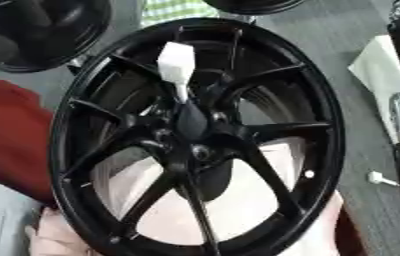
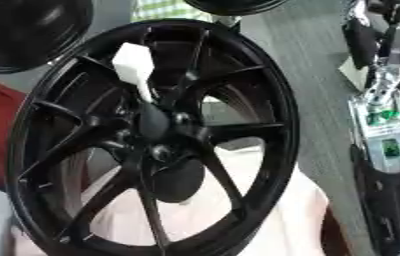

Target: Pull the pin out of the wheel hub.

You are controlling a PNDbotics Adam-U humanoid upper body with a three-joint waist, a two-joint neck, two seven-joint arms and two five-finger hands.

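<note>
Fingers of the robot's right hand (image 2: 385, 35) cannot be told as open or closed: only dark shapes show at about 1 o'clock in the right eye view, atop the silver and black right arm (image 2: 385, 135) that runs along the 3 o'clock edge, well apart from the work; the left hand shows in neither view. Nearly filling both views is the black wheel (image 1: 195, 140), lying flat, its spoked face turned to the camera, which I judge is so that the hub (image 1: 190, 135) can be reached from the front. The pale pink cloth under the wheel shows at the rim at 7 o'clock. From the hub the white pin (image 1: 177, 67) sticks out toward 12 o'clock, thin shank at the hub, broad white head out over the spokes, so the head is free to be taken; the pin is still seated and nothing touches it. By count: three wheels, the main one plus a second wheel (image 1: 37, 30) at 11 o'clock and a third wheel (image 1: 252, 5) at 12 o'clock, both cut off; two white pin-like things, one in the hub and a small white piece (image 1: 377, 177) on the table (image 1: 313, 35) at 3 o'clock; one white sheet (image 1: 377, 65) at 2 o'clock; one red cloth (image 1: 7, 135) at 9 o'clock
</note>
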